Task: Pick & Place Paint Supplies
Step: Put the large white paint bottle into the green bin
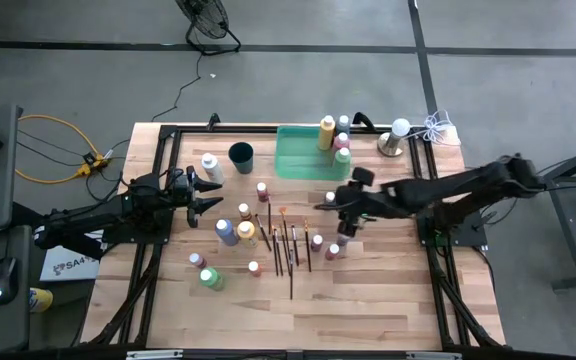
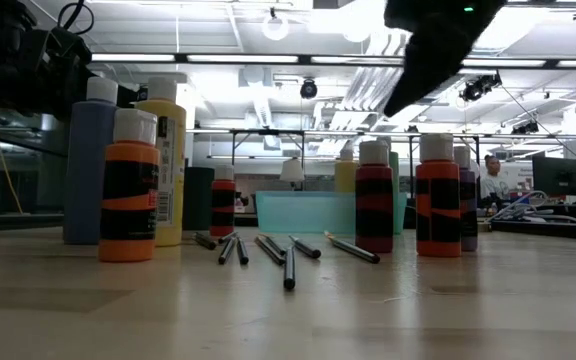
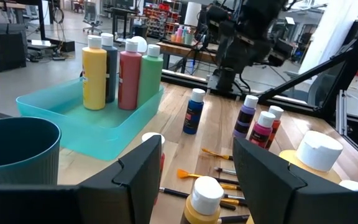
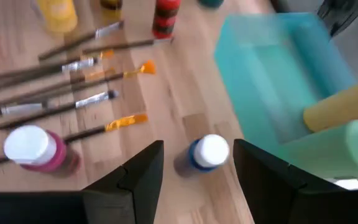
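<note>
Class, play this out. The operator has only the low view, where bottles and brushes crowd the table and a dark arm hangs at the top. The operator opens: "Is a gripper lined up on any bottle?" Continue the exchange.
Observer: Yes. The right gripper is open, and a blue bottle with a white cap shows between its fingers, untouched.
Operator: What is in the tray?
Observer: Four bottles stand at one end of the green tray: a yellow bottle, a dark bottle, a red bottle and a green bottle.
Operator: And the other arm?
Observer: The left gripper is open and empty, near the dark cup.
</note>
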### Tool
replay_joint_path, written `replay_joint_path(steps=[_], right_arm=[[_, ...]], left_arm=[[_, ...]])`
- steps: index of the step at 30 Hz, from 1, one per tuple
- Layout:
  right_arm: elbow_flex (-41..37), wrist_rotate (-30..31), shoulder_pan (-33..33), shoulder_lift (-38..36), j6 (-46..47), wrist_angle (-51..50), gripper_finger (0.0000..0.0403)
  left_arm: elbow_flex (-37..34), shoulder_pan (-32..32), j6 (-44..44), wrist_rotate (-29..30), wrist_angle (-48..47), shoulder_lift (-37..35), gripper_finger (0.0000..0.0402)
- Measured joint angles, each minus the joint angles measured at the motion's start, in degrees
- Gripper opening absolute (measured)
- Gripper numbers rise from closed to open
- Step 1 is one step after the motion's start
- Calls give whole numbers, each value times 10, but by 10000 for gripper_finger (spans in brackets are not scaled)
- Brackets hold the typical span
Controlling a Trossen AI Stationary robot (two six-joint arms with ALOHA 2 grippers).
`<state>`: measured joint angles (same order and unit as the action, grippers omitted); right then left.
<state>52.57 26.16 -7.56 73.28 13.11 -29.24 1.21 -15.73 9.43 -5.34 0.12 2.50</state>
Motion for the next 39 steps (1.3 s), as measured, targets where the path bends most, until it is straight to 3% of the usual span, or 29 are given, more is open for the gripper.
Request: replay_joint_path(steps=[5, 10, 31, 39], right_arm=[[-91, 21, -4, -90, -5, 133, 188], [-134, 20, -3, -123, -13, 207, 188], [-138, 20, -3, -121, -7, 214, 188], [-138, 20, -3, -121, -11, 225, 188]], left_arm=[[0, 0, 0, 0, 0, 0, 194], [0, 0, 0, 0, 0, 0, 194], [0, 0, 29, 5, 33, 0, 194], [55, 0, 0, 69, -5, 0, 194]])
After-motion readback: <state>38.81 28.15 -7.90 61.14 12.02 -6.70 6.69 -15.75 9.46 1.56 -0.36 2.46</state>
